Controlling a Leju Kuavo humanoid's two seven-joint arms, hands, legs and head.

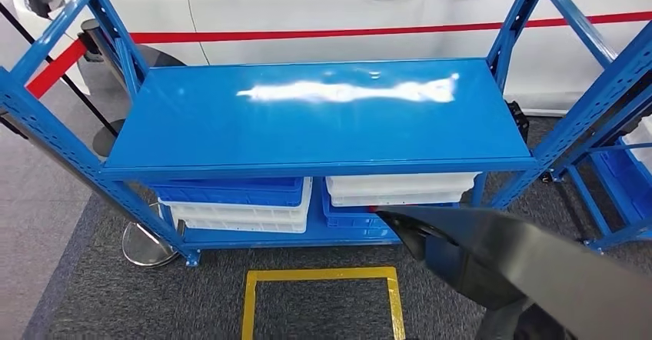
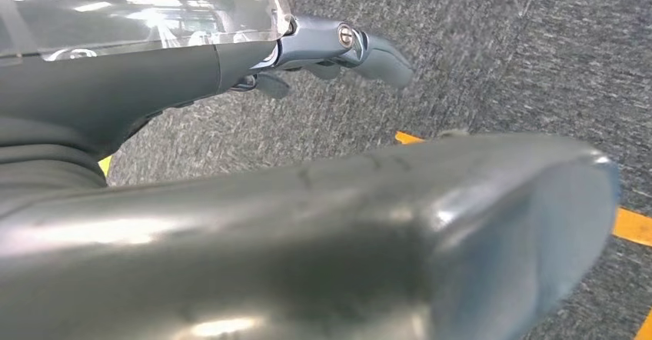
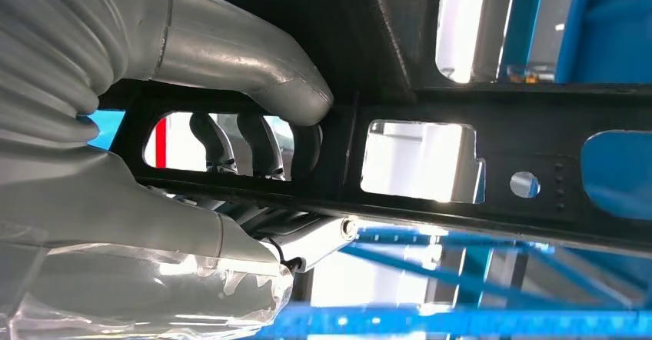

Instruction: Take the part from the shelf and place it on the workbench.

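Blue metal shelf [image 1: 319,117] across the middle of the head view, glossy top board bare with a white glare streak. Beneath that board, on the lower level: blue crate [image 1: 231,191] stacked on white crate [image 1: 242,217] at left, white crate [image 1: 400,186] on another blue crate [image 1: 350,215] at right. White car body [image 1: 323,1] with door handles and a red stripe along the top of the frame. Second blue rack [image 1: 615,171] at the right edge. Grey carpet below, with a yellow tape square [image 1: 321,298] at bottom centre and a round chrome stand base [image 1: 146,248] at lower left.

Long dark part [image 1: 507,259] reaching in from the lower right of the head view, its tip just in front of the lower right crates, a small red spot at that tip. In the right wrist view, black stamped metal part [image 3: 461,163] with rectangular cut-outs and a small round hole, running across the frame; right hand [image 3: 215,148] grasping it, thumb pressed over one face, dark fingers [image 3: 261,144] curled behind and seen through a cut-out. Blue shelf bars blurred behind.

In the left wrist view, left hand [image 2: 330,55] over grey carpet, released, fingers stretched out and apart with nothing between them; thick grey thumb [image 2: 430,232] large across the lower frame; yellow floor tape [image 2: 630,225] at right
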